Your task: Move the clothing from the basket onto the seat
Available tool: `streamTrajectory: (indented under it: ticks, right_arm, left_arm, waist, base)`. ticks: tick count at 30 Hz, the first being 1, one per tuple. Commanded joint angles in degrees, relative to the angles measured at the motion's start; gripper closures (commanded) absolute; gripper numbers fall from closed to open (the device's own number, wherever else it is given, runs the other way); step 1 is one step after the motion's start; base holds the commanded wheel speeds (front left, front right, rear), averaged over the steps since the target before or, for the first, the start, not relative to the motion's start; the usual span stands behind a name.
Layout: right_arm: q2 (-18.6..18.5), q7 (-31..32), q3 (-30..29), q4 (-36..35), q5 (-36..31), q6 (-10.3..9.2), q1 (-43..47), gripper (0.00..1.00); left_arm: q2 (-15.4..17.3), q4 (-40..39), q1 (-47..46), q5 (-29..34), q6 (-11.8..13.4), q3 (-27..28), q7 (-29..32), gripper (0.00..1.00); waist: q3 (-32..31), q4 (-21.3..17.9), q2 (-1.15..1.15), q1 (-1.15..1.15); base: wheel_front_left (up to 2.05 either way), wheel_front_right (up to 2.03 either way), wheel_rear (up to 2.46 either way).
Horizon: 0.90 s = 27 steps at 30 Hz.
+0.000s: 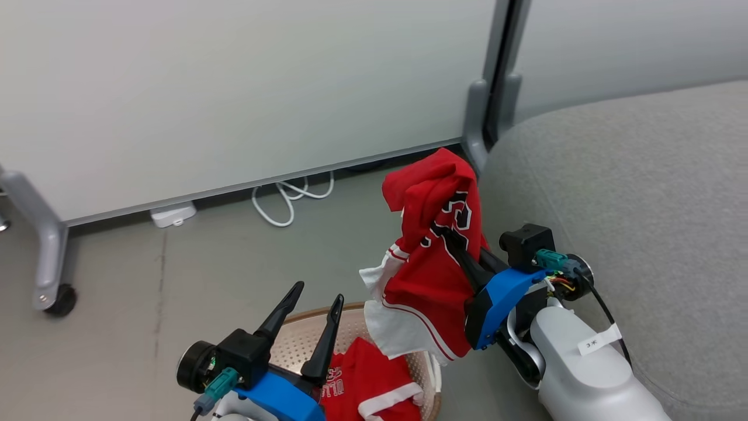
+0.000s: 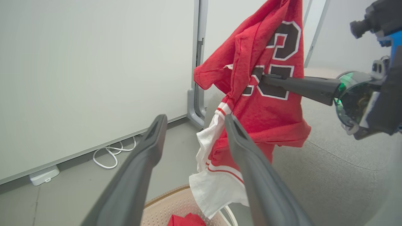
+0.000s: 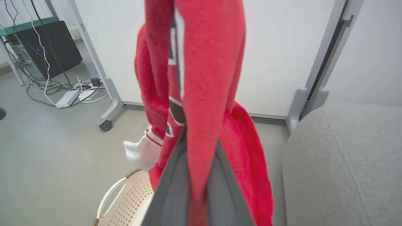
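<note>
Right gripper (image 1: 444, 234) grips one red jersey (image 1: 426, 275) aloft, left of the seat (image 1: 643, 175), not yet deposited; left gripper (image 1: 319, 292) stands released over the basket (image 1: 289, 351), where more red clothing (image 1: 362, 374) lies.

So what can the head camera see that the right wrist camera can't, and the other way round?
Head view: the open left gripper and another red garment lying in the basket. Right wrist view: a black box with tangled cables on the floor. Both: the red jersey hanging up in the air, the basket and the grey sofa.
</note>
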Motion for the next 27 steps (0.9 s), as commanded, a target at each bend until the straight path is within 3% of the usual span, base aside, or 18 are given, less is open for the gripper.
streamTrajectory:
  ticks: [1,19,27]
  right_arm:
    - [-0.1,0.07,-0.06,-0.37,-0.04,0.03,0.27,1.0]
    - [-0.43,0.31,-2.55,-2.31,-1.02,0.03,0.85,1.0]
    - [-0.03,0.04,-3.32,-2.79,-1.16,0.03,1.24,1.0]
  left_arm:
    - [0.08,-0.22,-0.19,0.19,-0.05,0.07,-0.17,0.0]
    - [0.06,-0.49,-1.78,0.57,-0.06,-0.52,-0.16,0.0]
    - [0.94,-0.44,-3.0,0.35,-0.06,-1.05,-0.17,0.0]
  waist:
    - [0.61,-2.19,0.0,0.0]
    - [3.03,-17.8,0.0,0.0]
    - [3.86,-22.1,0.0,0.0]
  base:
    - [0.0,0.0,0.0]
    - [0.0,0.0,0.0]
    - [0.0,0.0,0.0]
